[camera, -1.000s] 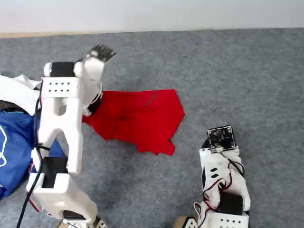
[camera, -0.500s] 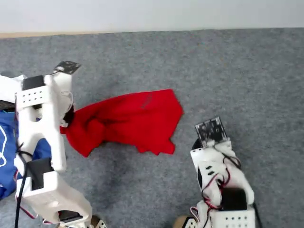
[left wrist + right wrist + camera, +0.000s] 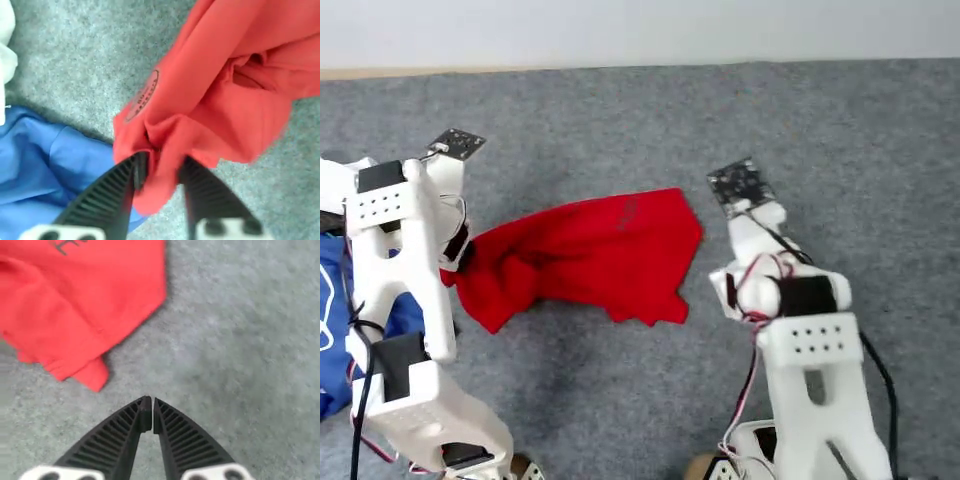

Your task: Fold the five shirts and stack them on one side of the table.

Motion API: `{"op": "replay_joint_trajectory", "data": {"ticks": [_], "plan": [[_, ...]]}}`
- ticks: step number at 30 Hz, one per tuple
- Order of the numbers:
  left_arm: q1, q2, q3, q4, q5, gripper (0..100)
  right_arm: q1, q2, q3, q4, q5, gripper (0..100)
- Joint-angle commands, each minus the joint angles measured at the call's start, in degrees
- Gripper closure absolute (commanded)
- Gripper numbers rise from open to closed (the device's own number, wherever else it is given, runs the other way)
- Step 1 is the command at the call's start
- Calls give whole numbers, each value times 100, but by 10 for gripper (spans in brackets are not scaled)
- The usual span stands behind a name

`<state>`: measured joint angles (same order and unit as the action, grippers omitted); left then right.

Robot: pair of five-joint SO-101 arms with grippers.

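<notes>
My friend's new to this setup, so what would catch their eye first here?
The red shirt, bunched in the middle of the grey table, with the left hand letting go of one end. Next, the right hand, shut over bare table beside it, and a blue shirt by the left arm.

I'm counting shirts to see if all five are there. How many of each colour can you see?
Red shirt: 1
Blue shirt: 1
White shirt, just an edge showing: 1
Total: 3
</notes>
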<state>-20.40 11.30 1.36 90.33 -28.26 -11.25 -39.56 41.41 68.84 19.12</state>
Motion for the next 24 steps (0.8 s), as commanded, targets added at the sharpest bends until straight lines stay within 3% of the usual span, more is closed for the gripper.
{"op": "replay_joint_trajectory", "data": {"ticks": [1,8,14,16,24], "plan": [[-35,-79,13,-44,-44,764,-479,233,-325,4,237,986],[-35,-79,-312,35,-44,681,-884,532,-325,48,404,979],[70,-79,-1648,1029,-26,681,-884,532,-325,48,404,909],[97,-158,-1868,1029,-9,681,-892,532,-325,66,396,909],[290,-1442,-1200,1020,-9,681,-1534,611,-360,347,404,905]]}}
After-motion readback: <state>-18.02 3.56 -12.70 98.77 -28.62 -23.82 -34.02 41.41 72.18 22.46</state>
